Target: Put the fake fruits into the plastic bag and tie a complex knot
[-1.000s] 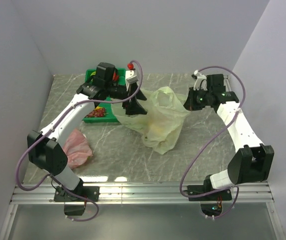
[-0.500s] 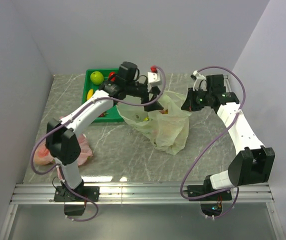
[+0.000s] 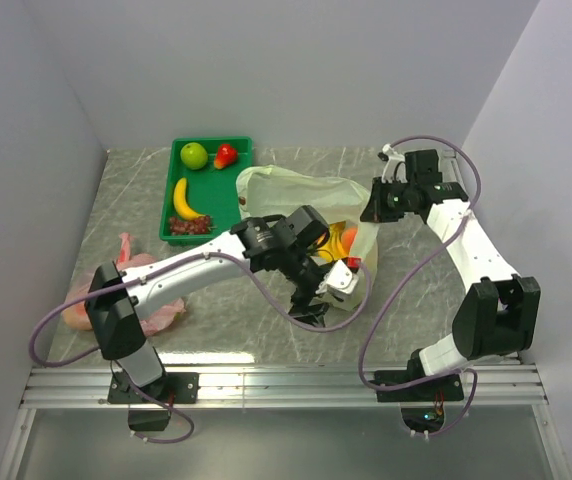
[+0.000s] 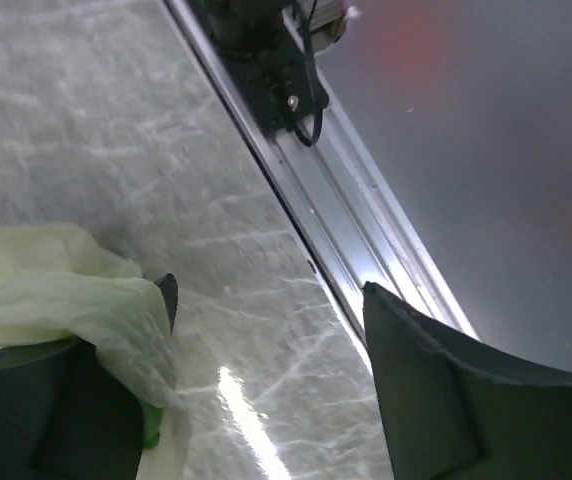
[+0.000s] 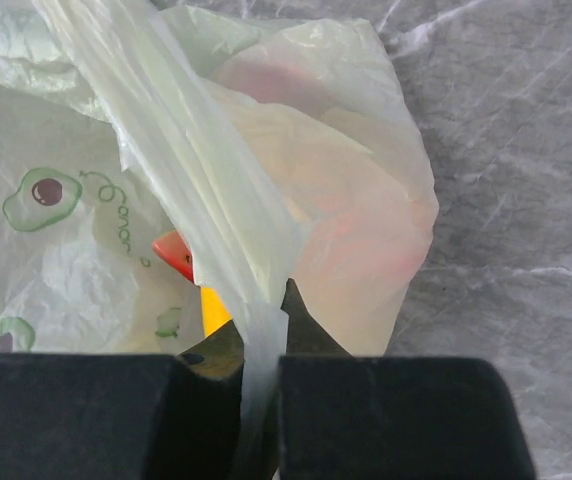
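Pale-green plastic bag (image 3: 286, 190) sits mid-counter with an orange fruit (image 3: 343, 240) showing through its film, so the filling looks partly done; the right fingers (image 5: 261, 345) are pressed together on a twisted strip of the bag's rim at its far-right side, holding the mouth up; the left fingers (image 4: 266, 300) stand apart at the bag's near edge, gripping nothing, with a fold of film draped over one of them; four more pieces lie in the green tray (image 3: 221, 195) at the far left of the counter (image 3: 246, 330): green apple (image 3: 194, 155), small red fruit (image 3: 225, 155), banana (image 3: 182, 198) and grapes (image 3: 191, 225); from the left fingers the tray lies away and to the left, beyond the bag; the banana's long axis runs roughly near-to-far, slightly slanted; the left arm seems the likelier one to fetch, being nearer the tray while the right is occupied.
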Action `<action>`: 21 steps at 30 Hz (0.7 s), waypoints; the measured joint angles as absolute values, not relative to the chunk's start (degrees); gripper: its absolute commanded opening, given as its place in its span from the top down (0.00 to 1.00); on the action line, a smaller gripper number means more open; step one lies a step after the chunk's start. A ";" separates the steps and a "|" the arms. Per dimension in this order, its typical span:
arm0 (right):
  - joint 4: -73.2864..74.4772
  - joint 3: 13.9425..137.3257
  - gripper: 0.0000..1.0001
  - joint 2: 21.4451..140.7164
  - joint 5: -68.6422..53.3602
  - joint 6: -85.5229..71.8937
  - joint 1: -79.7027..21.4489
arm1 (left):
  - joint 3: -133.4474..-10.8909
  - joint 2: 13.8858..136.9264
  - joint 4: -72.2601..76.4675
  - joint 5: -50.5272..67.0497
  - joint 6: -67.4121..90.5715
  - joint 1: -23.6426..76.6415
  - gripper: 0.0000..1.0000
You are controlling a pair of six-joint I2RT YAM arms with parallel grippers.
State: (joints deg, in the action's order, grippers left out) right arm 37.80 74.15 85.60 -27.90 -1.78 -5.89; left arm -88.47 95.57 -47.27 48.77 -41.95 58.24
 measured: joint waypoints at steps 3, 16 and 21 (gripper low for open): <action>36.71 73.01 1.00 85.60 -28.01 -2.24 -6.24 | -85.54 93.54 -43.09 44.07 -37.58 58.43 0.14; 34.94 70.35 1.00 84.51 -28.01 0.97 -11.07 | -86.70 78.11 -25.52 33.08 -24.95 46.63 0.07; 34.85 69.78 1.00 82.70 -26.89 2.83 -12.71 | -87.55 76.88 -27.18 38.28 -26.33 33.95 0.21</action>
State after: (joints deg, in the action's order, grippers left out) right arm 34.85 69.78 82.70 -26.89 2.83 -12.71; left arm -87.55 76.88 -27.18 38.28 -26.33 33.95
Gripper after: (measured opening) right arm 0.006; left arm 0.854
